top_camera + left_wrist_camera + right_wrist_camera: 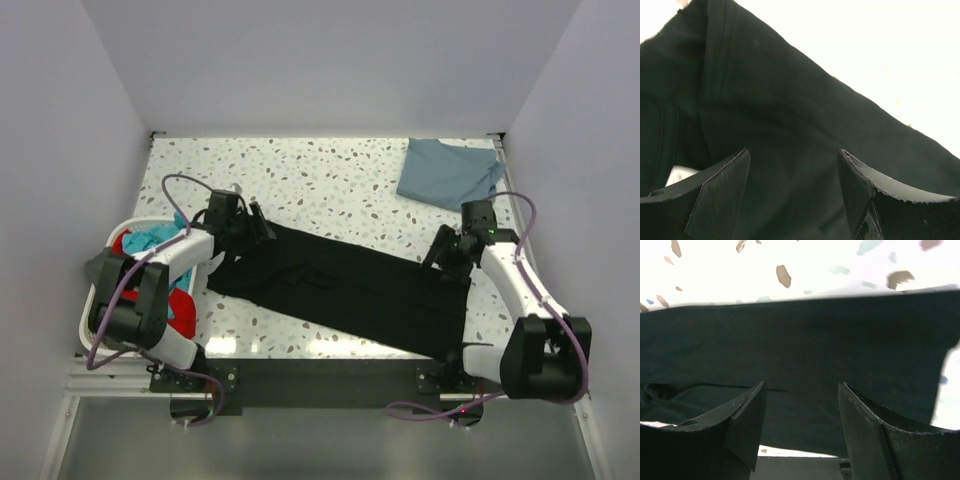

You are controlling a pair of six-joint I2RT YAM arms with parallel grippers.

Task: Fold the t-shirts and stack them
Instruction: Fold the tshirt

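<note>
- black t-shirt (340,290): flat on the desk (330,170), laid as one long band. In the top view it runs diagonally from 9 o'clock to 4 o'clock, with a few creases mid-band.
- slate-blue t-shirt (450,172): at 1 o'clock in the far right corner of the desk. Folded flat, well apart from the black one.
- left arm (170,265): comes in from 8 o'clock, its wrist over the black tee's 10 o'clock end.
- left jaws: wide apart, nothing between them. The wrist view shows black cloth under both fingers (720,195) and a seam running roughly 12 to 6. Can't tell if the tips touch the fabric.
- white label (682,175): small pale patch at 8 o'clock in the left wrist view, partly hidden behind the left finger.
- right arm (515,275): comes in from 4 o'clock, its wrist over the tee's 3 o'clock end.
- right jaws: partly open, gripping nothing. Behind the fingers (740,425) the black cloth fills the middle of the wrist view, with speckled desk at 12 o'clock and the cloth's near edge at 6 o'clock. Contact with the cloth: can't tell.
- laundry basket (84,318): white, at 8 o'clock on the left desk edge. Holds red cloth (180,305) and teal cloth (155,238); the left arm passes over it.
</note>
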